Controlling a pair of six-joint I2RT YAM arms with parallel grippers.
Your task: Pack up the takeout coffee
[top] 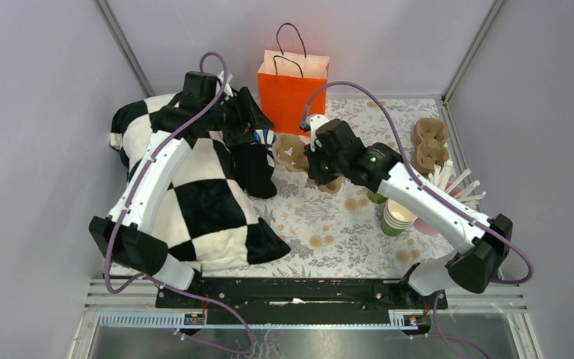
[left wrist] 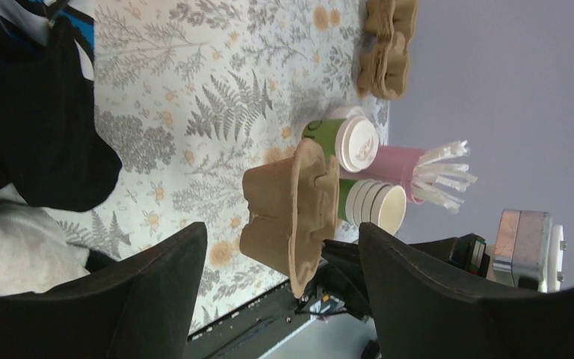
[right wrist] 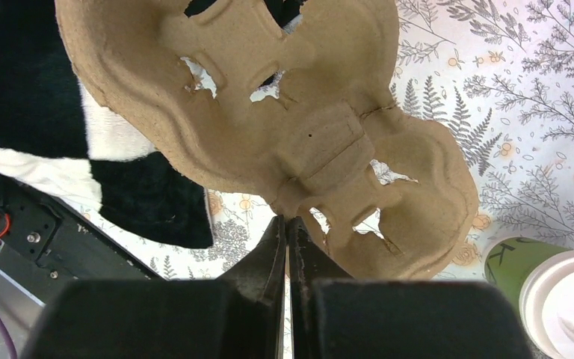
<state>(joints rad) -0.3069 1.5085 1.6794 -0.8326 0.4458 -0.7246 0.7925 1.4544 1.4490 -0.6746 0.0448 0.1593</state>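
The takeout coffee [left wrist: 347, 139], a green cup with a white lid, stands on the floral cloth, and its lid shows low right in the right wrist view [right wrist: 568, 299]. From above my right arm mostly hides it [top: 376, 197]. My right gripper [right wrist: 285, 221] is shut on the rim of a brown pulp cup carrier [right wrist: 284, 112], holding it off the cloth [top: 291, 153]. My left gripper [left wrist: 280, 239] is open, its dark fingers [left wrist: 157, 292] spread wide. The carrier [left wrist: 291, 209] hangs edge-on ahead of them, untouched. In the top view the left gripper [top: 263, 138] sits just left of the carrier.
An orange paper bag [top: 291, 86] stands open at the back. A black-and-white checked cushion [top: 194, 194] fills the left side. A stack of lidless green cups [top: 397, 217], a pink cup of white sticks [top: 448, 187] and spare carriers [top: 430, 142] crowd the right.
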